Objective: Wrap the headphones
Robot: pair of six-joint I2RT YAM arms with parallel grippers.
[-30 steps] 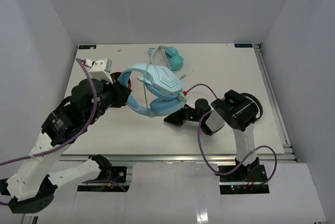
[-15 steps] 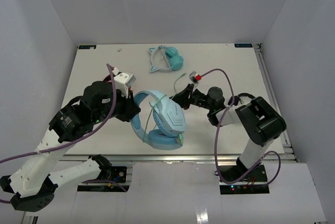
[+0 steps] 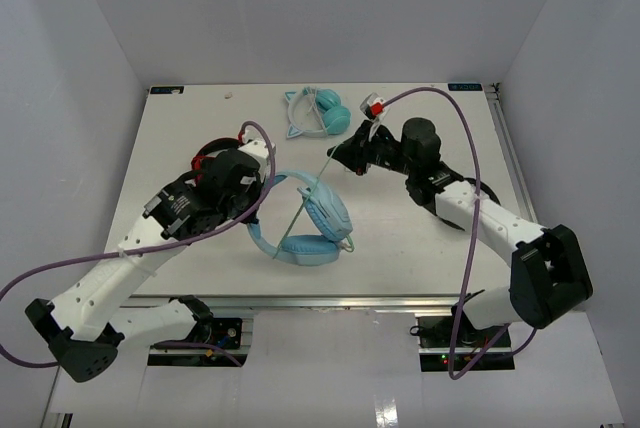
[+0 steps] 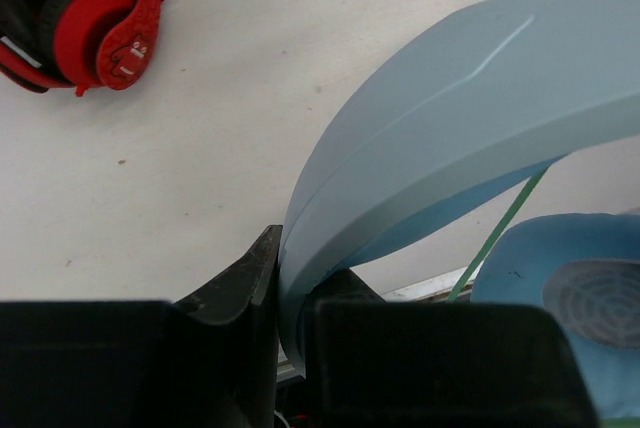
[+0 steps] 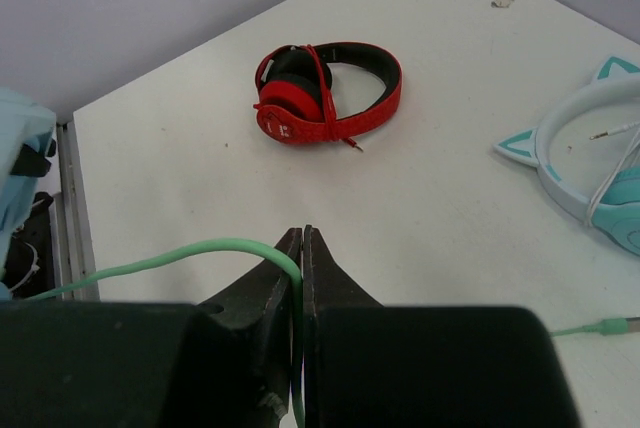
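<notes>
Right tool [image 5: 302,240]: jaws pressed together on the pale-green cable [image 5: 170,256]. The cable passes between the tips and runs off left toward the headphones [image 3: 310,228]. From above, this tool sits behind the headphones, with the cable drawn in a straight, taut line down across the upper cup.

Left tool [image 4: 288,278]: closed on the edge of the wide headband [image 4: 450,118], one cup just beside it. The headphones sit near the front middle of the tabletop [image 3: 190,128], band side toward the left tool. I cannot tell whether the lower cup rests on the surface or hangs just above it.

My read: I am leading the cable round the headphones.
- Carry the right tool in an arc around the band rather than pulling straight away.
- Hold tension light and even. The thin cable could slide through the tips, or tug the band out of the left pinch.
- Left arm acts as a steady anchor.
- The red pair [image 5: 325,93] and the cat-ear pair [image 3: 320,116] lie well apart from the work. I will route the loop clear of both.
</notes>
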